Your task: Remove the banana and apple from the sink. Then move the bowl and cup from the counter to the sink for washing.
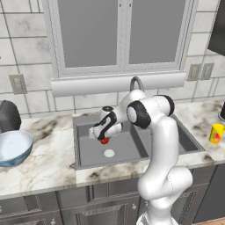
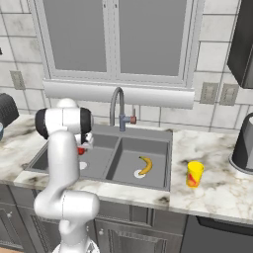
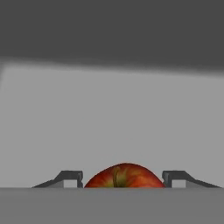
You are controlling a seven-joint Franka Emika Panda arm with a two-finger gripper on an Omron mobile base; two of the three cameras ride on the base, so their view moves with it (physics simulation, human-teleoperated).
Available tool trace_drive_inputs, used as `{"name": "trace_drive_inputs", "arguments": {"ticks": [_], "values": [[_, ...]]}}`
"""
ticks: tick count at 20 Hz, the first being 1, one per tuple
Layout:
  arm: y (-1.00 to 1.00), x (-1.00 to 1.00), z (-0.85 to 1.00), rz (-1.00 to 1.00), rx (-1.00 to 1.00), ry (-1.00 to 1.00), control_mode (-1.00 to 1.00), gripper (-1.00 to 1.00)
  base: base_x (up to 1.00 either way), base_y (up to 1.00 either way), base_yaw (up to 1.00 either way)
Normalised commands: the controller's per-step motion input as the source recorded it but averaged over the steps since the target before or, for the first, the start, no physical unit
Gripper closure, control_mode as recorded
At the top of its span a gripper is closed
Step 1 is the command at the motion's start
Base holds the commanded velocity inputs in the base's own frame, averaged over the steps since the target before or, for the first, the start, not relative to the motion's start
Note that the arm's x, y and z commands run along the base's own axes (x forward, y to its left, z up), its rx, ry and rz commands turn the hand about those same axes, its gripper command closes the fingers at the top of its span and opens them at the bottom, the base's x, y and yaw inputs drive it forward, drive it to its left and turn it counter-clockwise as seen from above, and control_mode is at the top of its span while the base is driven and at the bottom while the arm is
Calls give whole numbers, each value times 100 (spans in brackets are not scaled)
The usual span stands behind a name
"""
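1. I've got the hand (image 1: 104, 139) over the left basin of the sink (image 1: 83, 149), above the white drain (image 1: 109, 153).
2. The apple (image 1: 104, 140) sits right at the fingertips in the left base view, still resting on the basin floor.
3. The hand view puts the apple (image 3: 124, 176) squarely between the two fingertips (image 3: 70, 178), with a slim gap showing on each side.
4. So the fingers stand apart around the apple; whether they actually press on it I cannot tell.
5. In the right base view the apple (image 2: 81, 150) peeks out red beside my arm, again in the sink's left basin.
6. The banana (image 2: 145, 165) lies on the floor of the sink's right basin, touching that basin's drain (image 2: 139, 174).
7. The faucet (image 2: 117, 106) rises behind the sink (image 2: 165, 160), at the divider between the basins.
8. The yellow cup (image 2: 194, 174) stands upright on the counter (image 2: 212, 197) just right of the sink.
9. The bowl (image 1: 14, 147) rests on the counter well left of the sink, upright, pale inside.
10. A dark rounded appliance (image 1: 8, 116) sits just behind the bowl, farther from the sink.
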Motion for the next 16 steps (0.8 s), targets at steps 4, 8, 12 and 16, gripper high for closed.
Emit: {"name": "trace_drive_inputs", "arguments": {"ticks": [4,8,12,16], "values": [[9,-7,20,0,0,9,-100,100,0,0,0],[8,-10,22,0,0,5,-100,100,0,0,0],[6,-9,22,0,0,1,-100,100,0,0,0],[7,-11,23,0,0,0,-100,100,0,0,0]]}}
